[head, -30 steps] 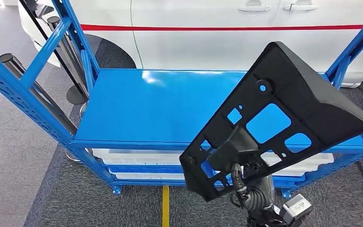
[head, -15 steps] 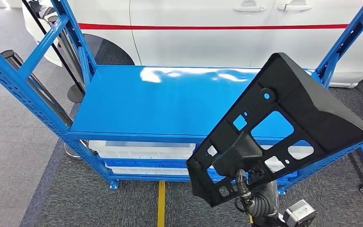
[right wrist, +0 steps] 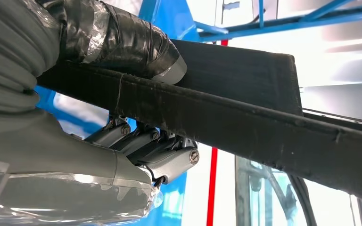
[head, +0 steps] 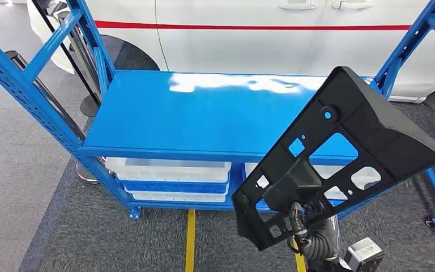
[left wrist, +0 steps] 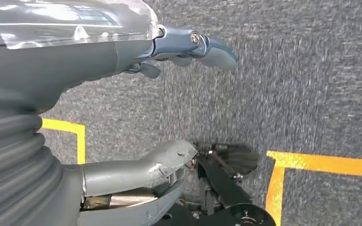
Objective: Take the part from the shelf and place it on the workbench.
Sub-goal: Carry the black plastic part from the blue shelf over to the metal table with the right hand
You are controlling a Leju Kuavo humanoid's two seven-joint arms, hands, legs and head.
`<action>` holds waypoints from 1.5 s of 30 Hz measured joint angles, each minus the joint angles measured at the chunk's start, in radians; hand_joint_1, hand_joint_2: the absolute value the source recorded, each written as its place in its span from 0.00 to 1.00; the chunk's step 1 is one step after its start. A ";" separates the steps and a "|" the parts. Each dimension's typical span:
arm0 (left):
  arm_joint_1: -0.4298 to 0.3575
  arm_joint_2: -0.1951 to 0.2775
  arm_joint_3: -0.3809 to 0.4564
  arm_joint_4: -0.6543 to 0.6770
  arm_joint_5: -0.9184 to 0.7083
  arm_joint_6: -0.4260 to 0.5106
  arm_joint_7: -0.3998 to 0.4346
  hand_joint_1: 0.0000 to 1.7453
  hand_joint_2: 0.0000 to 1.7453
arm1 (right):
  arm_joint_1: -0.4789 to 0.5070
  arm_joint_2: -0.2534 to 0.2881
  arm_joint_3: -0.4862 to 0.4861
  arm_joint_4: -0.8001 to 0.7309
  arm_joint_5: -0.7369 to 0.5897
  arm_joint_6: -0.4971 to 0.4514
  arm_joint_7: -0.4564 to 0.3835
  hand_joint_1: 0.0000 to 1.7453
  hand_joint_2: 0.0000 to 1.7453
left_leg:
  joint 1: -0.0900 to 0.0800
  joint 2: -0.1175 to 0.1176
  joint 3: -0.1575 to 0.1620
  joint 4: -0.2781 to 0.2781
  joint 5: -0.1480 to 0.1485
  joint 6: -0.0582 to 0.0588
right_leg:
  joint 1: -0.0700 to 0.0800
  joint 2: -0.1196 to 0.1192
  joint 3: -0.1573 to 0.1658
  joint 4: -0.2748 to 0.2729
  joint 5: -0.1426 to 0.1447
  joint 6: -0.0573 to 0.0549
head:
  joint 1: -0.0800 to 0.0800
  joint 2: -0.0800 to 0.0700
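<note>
Closest thing is the right hand (right wrist: 136,141), clamped on the black plastic part (head: 340,153): thumb wrapped in tape on one face, dark fingers (right wrist: 165,157) curled against the other, edge of the panel pinched between them. From the head view the part is up in the air, tilted, low corner down by the wrist and the high end off to the right, in front of the shelf and not touching it. It's a flat panel with a bunch of cutouts and a raised wedge along one side. No logo or lettering that I can make out on it; might be some molded marks, but it's too small to say.

The left hand (left wrist: 179,108) hangs over grey carpet (left wrist: 287,70) with yellow tape lines (left wrist: 320,165), thumb and fingers apart, holding nothing.

Behind the part is the blue shelf (head: 204,113), top deck shiny. White trays (head: 167,170) sit on the level under it. Farthest back is a white car (head: 260,45) with a red stripe (head: 249,26) along the doors.
</note>
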 joint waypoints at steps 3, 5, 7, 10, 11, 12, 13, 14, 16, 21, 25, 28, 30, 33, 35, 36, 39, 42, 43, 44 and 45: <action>0.003 -0.001 0.003 -0.004 -0.001 -0.002 0.002 0.00 1.00 | 0.003 -0.003 -0.008 0.001 -0.001 0.000 0.003 1.00 1.00 | 0.001 -0.002 -0.011 0.003 0.006 -0.023 | 0.005 0.001 -0.022 0.009 0.014 -0.036 | -0.001 0.000; 0.006 -0.002 0.005 -0.007 -0.001 -0.004 0.004 0.00 1.00 | 0.003 -0.003 -0.010 0.001 -0.006 0.002 0.005 1.00 1.00 | 0.004 -0.003 -0.030 0.047 -0.043 -0.031 | 0.005 -0.002 -0.038 0.007 0.034 -0.055 | -0.001 0.000; 0.005 -0.003 0.007 -0.009 -0.002 -0.006 0.005 0.00 1.00 | 0.004 -0.003 -0.010 0.001 -0.010 0.003 0.007 1.00 1.00 | 0.004 -0.003 -0.063 0.159 -0.137 -0.031 | 0.011 -0.005 -0.059 0.007 0.050 -0.066 | -0.001 0.000; 0.005 -0.003 0.009 -0.011 -0.002 -0.006 0.006 0.00 1.00 | 0.003 -0.003 -0.011 0.001 -0.010 0.003 0.010 1.00 1.00 | -0.002 -0.003 -0.058 0.261 -0.202 -0.021 | 0.026 -0.008 -0.092 0.008 0.075 -0.073 | -0.001 0.000; 0.005 -0.003 0.009 -0.012 -0.002 -0.006 0.006 0.00 1.00 | 0.003 -0.003 -0.012 0.001 -0.010 0.003 0.010 1.00 1.00 | -0.007 -0.004 -0.019 0.221 -0.189 -0.011 | 0.032 -0.008 -0.101 0.008 0.083 -0.074 | -0.001 0.000; 0.004 -0.003 0.010 -0.013 -0.001 -0.007 0.006 0.00 1.00 | 0.003 -0.003 -0.012 0.001 -0.010 0.003 0.011 1.00 1.00 | -0.014 -0.004 0.038 0.147 -0.167 0.003 | 0.036 -0.008 -0.109 0.008 0.092 -0.075 | -0.001 0.000; 0.003 -0.002 0.011 -0.016 -0.001 -0.008 0.006 0.00 1.00 | 0.002 -0.003 -0.013 0.001 -0.010 0.002 0.011 1.00 1.00 | -0.022 -0.004 0.094 0.065 -0.150 0.019 | 0.039 -0.008 -0.115 0.007 0.101 -0.075 | 0.000 0.000; 0.002 -0.002 0.012 -0.019 0.000 -0.008 0.006 0.00 1.00 | 0.002 -0.003 -0.013 0.001 -0.010 0.002 0.012 1.00 1.00 | -0.030 -0.004 0.135 -0.001 -0.133 0.032 | 0.040 -0.009 -0.118 0.006 0.109 -0.073 | 0.000 0.000; -0.001 -0.003 0.017 -0.025 0.002 -0.010 0.006 0.00 1.00 | 0.002 -0.004 -0.014 0.001 -0.011 0.002 0.012 1.00 1.00 | -0.042 -0.004 0.161 -0.055 -0.118 0.044 | 0.034 -0.011 -0.122 0.001 0.125 -0.063 | -0.001 0.000; 0.004 -0.009 0.027 -0.027 0.003 -0.014 0.006 0.00 1.00 | 0.003 -0.005 -0.018 0.001 -0.011 0.002 0.013 1.00 1.00 | -0.034 0.004 0.133 -0.088 -0.050 0.049 | 0.030 -0.009 -0.152 0.059 0.069 -0.038 | -0.002 0.000; 0.005 -0.012 0.028 -0.027 0.003 -0.017 0.007 0.00 1.00 | 0.005 -0.005 -0.019 0.004 -0.011 0.002 0.013 1.00 1.00 | -0.032 0.007 0.074 -0.071 -0.019 0.046 | 0.021 -0.009 -0.176 0.234 -0.056 -0.022 | -0.002 0.000; 0.005 -0.016 0.028 -0.027 0.003 -0.021 0.007 0.00 1.00 | 0.004 -0.005 -0.020 0.004 -0.011 0.002 0.013 1.00 1.00 | -0.026 0.007 0.033 -0.039 -0.009 0.034 | 0.014 -0.010 -0.046 0.082 -0.015 -0.015 | -0.002 0.000; 0.005 -0.017 0.030 -0.029 0.003 -0.021 0.006 0.00 1.00 | 0.004 -0.005 -0.021 0.004 -0.019 0.006 0.014 1.00 1.00 | -0.027 0.008 0.015 -0.017 -0.007 0.025 | 0.015 -0.008 0.004 -0.003 -0.001 -0.024 | -0.003 0.000; 0.005 -0.017 0.035 -0.029 0.002 -0.022 0.004 0.00 1.00 | 0.004 -0.006 -0.023 0.004 -0.046 0.018 0.014 1.00 1.00 | -0.029 0.010 0.008 -0.010 -0.001 0.008 | 0.019 -0.002 -0.003 -0.009 0.008 -0.049 | -0.003 0.000; 0.005 -0.016 0.038 -0.029 0.001 -0.022 0.003 0.00 1.00 | 0.004 -0.005 -0.024 0.004 -0.056 0.023 0.013 1.00 1.00 | -0.026 0.006 -0.005 0.018 -0.027 -0.003 | 0.017 0.002 -0.009 -0.011 0.019 -0.065 | -0.003 0.000; 0.005 -0.016 0.040 -0.029 0.001 -0.022 0.003 0.00 1.00 | 0.004 -0.005 -0.024 0.004 -0.058 0.024 0.013 1.00 1.00 | -0.024 0.004 -0.020 0.056 -0.057 -0.008 | 0.016 0.004 -0.013 -0.013 0.024 -0.072 | -0.003 0.000; 0.006 -0.017 0.046 -0.029 0.000 -0.023 0.003 0.00 1.00 | 0.004 -0.005 -0.024 0.004 -0.060 0.025 0.013 1.00 1.00 | -0.020 0.001 -0.087 0.239 -0.157 -0.017 | 0.020 0.018 -0.029 -0.011 0.035 -0.078 | -0.003 0.000; 0.008 -0.017 0.050 -0.030 0.000 -0.024 0.003 0.00 1.00 | 0.007 -0.005 -0.024 0.004 -0.061 0.025 0.013 1.00 1.00 | -0.020 -0.009 -0.053 0.215 -0.124 -0.008 | 0.024 0.044 -0.036 -0.008 0.041 -0.074 | -0.003 0.000; 0.010 -0.017 0.051 -0.031 0.000 -0.024 0.004 0.00 1.00 | 0.007 -0.005 -0.024 0.004 -0.061 0.025 0.013 1.00 1.00 | -0.021 -0.030 -0.012 0.139 -0.090 0.002 | 0.024 0.054 -0.036 -0.008 0.042 -0.073 | -0.003 0.000; 0.011 -0.016 0.052 -0.033 -0.001 -0.025 0.005 0.00 1.00 | 0.006 -0.005 -0.024 0.004 -0.061 0.025 0.013 1.00 1.00 | -0.021 -0.059 0.026 0.070 -0.064 0.011 | 0.024 0.063 -0.037 -0.008 0.045 -0.070 | -0.003 0.000; 0.013 -0.016 0.053 -0.035 -0.001 -0.027 0.006 0.00 1.00 | 0.004 -0.004 -0.024 0.004 -0.062 0.025 0.013 1.00 1.00 | -0.022 -0.084 0.053 0.018 -0.046 0.019 | 0.021 0.073 -0.040 -0.008 0.048 -0.065 | -0.003 0.000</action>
